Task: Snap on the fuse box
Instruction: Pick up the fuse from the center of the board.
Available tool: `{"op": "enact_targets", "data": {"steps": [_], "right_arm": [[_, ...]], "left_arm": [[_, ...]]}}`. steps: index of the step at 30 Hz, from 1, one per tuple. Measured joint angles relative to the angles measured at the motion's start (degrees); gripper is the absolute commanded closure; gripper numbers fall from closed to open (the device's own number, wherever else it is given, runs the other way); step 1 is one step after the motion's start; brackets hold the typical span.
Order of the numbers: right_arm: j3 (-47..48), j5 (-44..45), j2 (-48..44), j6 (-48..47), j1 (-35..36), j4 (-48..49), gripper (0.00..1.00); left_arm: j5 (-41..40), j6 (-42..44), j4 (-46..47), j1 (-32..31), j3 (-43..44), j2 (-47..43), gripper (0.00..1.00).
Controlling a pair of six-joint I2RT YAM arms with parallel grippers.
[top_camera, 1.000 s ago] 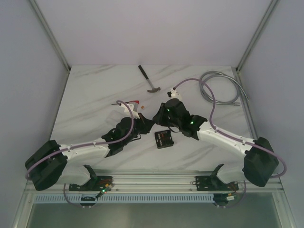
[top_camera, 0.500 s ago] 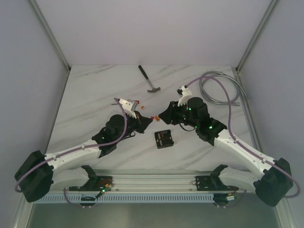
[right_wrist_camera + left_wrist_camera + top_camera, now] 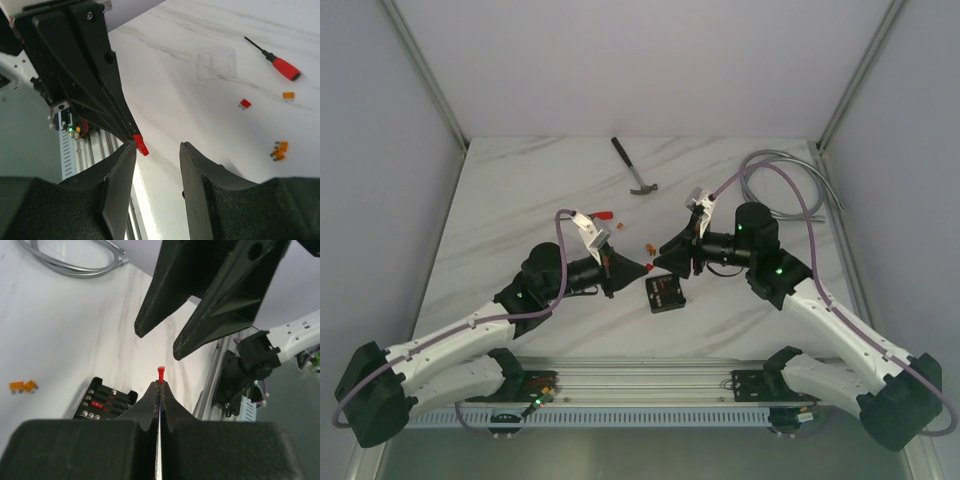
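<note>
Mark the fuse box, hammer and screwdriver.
fuse box (image 3: 665, 293): top external view, slotted top face.
hammer (image 3: 630, 165): top external view, mid-handle.
screwdriver (image 3: 281, 65): right wrist view, red handle.

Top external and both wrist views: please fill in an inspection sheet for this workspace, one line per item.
Surface: white marbled table.
Job's things: fuse box sits on the table between the arms, top open, red fuses in some slots; clear plastic piece lies flat near the screwdriver.
Clutter: hammer, grey hose, loose fuses in orange and red.
Grippers: left gripper shut on a red fuse; right gripper open, tips close to that fuse.
Cables: purple cables run along both arms.
Surroundings: plain walls, metal frame posts; nothing else seen.
</note>
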Motion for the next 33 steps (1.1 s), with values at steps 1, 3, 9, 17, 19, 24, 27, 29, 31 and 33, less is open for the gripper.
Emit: {"op": "enact_targets", "data": {"steps": [1, 3, 9, 17, 19, 24, 27, 29, 31, 33], "right_arm": [[0.0, -1.11, -0.07, -0.63, -0.07, 0.02, 0.55], [-0.02, -3.48, -0.13, -1.9, -0.28, 0.0, 0.56], [-0.02, -9.33, -0.13, -4.59, -0.42, -0.02, 0.58], [-0.02, -13.35, -0.02, -6.97, -0.42, -0.52, 0.64], [-0.02, -13.79, 0.22, -7.3, -0.42, -0.7, 0.65], [-0.52, -14.64, 0.63, -7.96, -0.42, -1.03, 0.69], [-1.05, -15.13, 0.66, -8.28, -0.42, -1.16, 0.74], [-1.14, -15.47, 0.7, -8.48, -0.42, -1.33, 0.77], [-1.14, -15.69, 0.7, -8.66, -0.42, -1.38, 0.79], [-1.14, -15.93, 0.68, -8.7, -0.42, -1.38, 0.79]], "left_arm": [[0.92, 0.15, -0.04, 0.0, 0.0, -0.33, 1.0], [2.67, 0.33, -0.04, 0.0, 0.02, -0.72, 1.0], [5.73, 0.35, -0.02, 0.0, 0.04, -0.81, 1.0], [7.52, 0.02, 1.16, 0.0, 0.09, 0.46, 1.0], [7.89, -0.15, 1.42, 0.0, 0.09, 0.76, 1.0], [8.87, -0.52, 2.58, 0.0, 0.09, 1.01, 1.0], [9.35, -0.79, 3.02, 0.0, 0.09, 1.03, 1.0], [9.6, -0.96, 3.13, 0.0, 0.09, 1.03, 1.0], [9.9, -0.98, 3.23, 0.0, 0.09, 1.03, 1.0], [10.03, -1.01, 3.3, 0.0, 0.09, 1.03, 1.0]]}}
